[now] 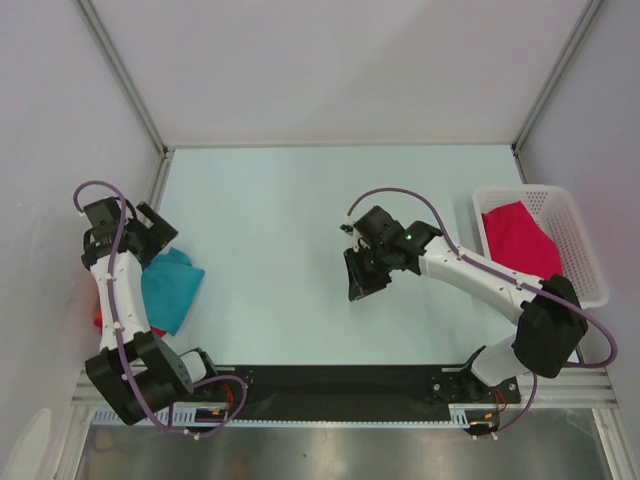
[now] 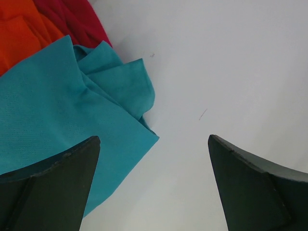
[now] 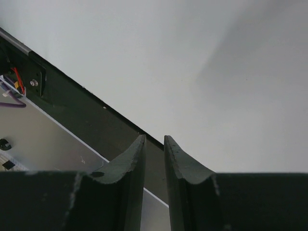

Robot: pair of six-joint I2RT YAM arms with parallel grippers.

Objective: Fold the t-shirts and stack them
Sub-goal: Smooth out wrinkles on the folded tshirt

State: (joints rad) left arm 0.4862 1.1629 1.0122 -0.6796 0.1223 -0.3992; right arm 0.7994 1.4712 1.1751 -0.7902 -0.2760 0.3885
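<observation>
At the left edge of the top view we see the teal t-shirt [image 1: 172, 290] crumpled, with an orange shirt [image 2: 19, 29] and a dark red shirt [image 2: 72, 17] touching it. Over its edge our left gripper [image 2: 154, 139] holds its fingers spread. At mid-frame the right gripper [image 3: 154, 142] has its fingers pressed nearly together, empty. A magenta t-shirt [image 1: 520, 240] lies in the basket [image 1: 590, 255] at the right.

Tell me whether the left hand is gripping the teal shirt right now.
No, the left hand is spread wide open, and the teal shirt lies loose below it, not clamped.
</observation>
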